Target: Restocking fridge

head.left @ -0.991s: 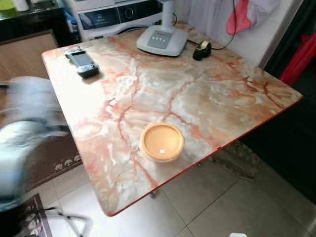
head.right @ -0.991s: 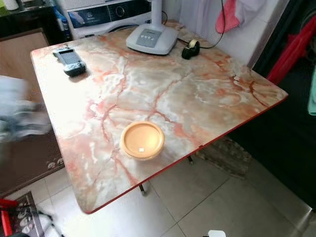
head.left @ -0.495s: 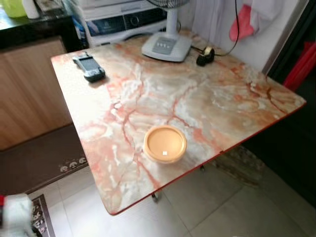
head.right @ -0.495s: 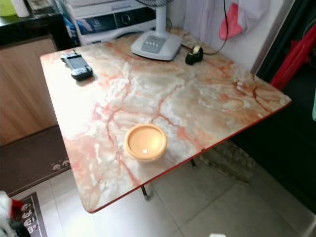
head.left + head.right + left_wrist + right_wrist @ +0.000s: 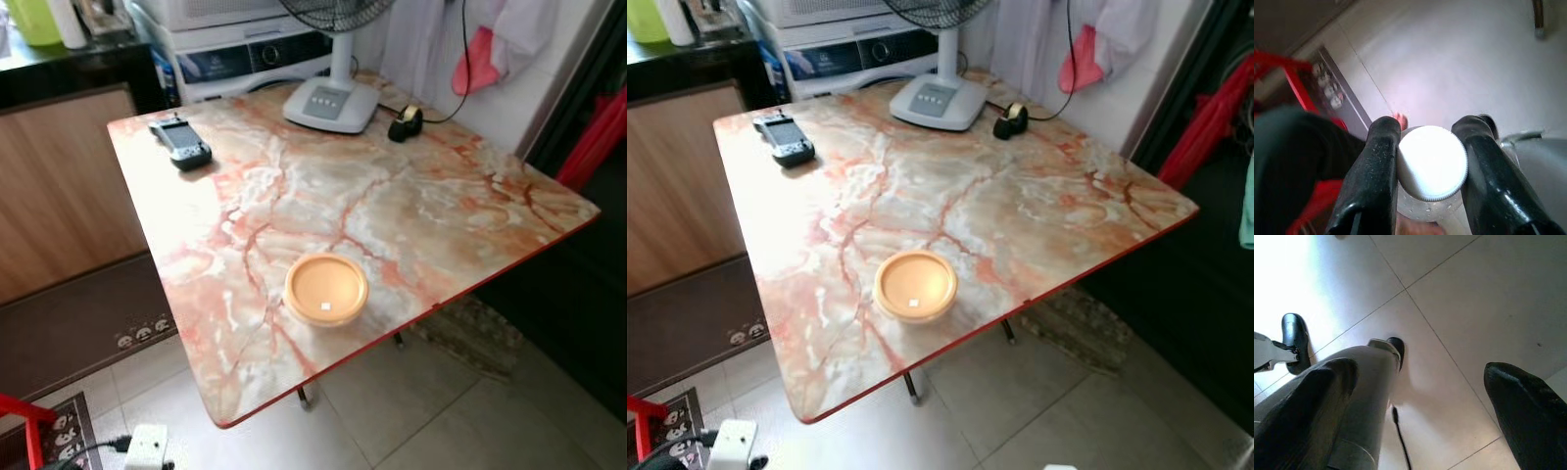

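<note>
My left gripper (image 5: 1428, 128) is shut on the white screw cap (image 5: 1432, 164) of a clear bottle, one black finger (image 5: 1376, 166) on each side of the cap, held low over the tiled floor. My right gripper (image 5: 1418, 367) hangs open above the floor tiles, fingers wide apart with nothing between them, beside my own silver leg (image 5: 1359, 396). Ahead stands a marble-patterned table (image 5: 441, 206) with a red edge. A round orange lidded container (image 5: 326, 289) rests on it close to the near edge.
On the table's far side are a dark handheld device (image 5: 180, 142), a white fan base (image 5: 331, 103) and a tape roll (image 5: 405, 122). A wooden cabinet (image 5: 59, 186) stands left, a washing machine (image 5: 245, 59) behind. A white power strip (image 5: 145, 446) and red frame (image 5: 24, 421) lie on the floor.
The blurred left arm seen at the left edge one second ago has dropped to the bottom edge of the eye views. The camera has shifted a little; the things on the table have stayed put.
</note>
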You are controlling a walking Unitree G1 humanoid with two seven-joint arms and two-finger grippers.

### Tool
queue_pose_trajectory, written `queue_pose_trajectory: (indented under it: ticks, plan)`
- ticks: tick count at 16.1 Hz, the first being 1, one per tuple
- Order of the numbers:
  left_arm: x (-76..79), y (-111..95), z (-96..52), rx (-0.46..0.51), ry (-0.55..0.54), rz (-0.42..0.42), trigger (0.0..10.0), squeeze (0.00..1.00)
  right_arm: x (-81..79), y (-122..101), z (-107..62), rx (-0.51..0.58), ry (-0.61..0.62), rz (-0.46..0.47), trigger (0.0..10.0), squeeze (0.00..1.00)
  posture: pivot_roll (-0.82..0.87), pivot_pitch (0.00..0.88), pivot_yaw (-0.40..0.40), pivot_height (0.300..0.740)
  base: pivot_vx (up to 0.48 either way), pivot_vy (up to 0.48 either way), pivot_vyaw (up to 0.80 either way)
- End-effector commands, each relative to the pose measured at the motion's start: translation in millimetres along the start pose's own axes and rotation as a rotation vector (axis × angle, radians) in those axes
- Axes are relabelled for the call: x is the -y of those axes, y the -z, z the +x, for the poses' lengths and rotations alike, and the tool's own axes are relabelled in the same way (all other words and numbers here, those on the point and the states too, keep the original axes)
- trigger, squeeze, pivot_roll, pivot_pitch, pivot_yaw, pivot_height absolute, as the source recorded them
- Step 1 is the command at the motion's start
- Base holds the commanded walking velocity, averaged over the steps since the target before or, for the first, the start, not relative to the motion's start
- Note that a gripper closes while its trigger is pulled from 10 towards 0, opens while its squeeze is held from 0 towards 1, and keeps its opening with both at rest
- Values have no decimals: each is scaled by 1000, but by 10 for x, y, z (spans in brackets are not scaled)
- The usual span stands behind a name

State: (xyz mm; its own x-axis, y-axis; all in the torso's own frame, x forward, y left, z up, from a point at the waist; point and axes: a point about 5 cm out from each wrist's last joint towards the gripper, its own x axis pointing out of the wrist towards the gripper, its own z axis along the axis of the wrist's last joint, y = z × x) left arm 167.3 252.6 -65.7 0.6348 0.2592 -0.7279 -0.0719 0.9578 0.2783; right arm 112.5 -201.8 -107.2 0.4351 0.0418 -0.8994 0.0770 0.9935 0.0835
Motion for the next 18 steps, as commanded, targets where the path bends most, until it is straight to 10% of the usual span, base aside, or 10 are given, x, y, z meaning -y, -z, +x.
queue_pose_trajectory:
  ticks: [1,18]
  plan:
    - [41,84,3,-34,3,-9,10000,0,5,6,-1,6,14,23,10000,0,108,70,-48,740,0,0,0]
    - [204,263,-24,-51,25,-30,10000,0,58,49,-23,-7,6,-6,10000,0,103,42,-53,740,-195,0,0]
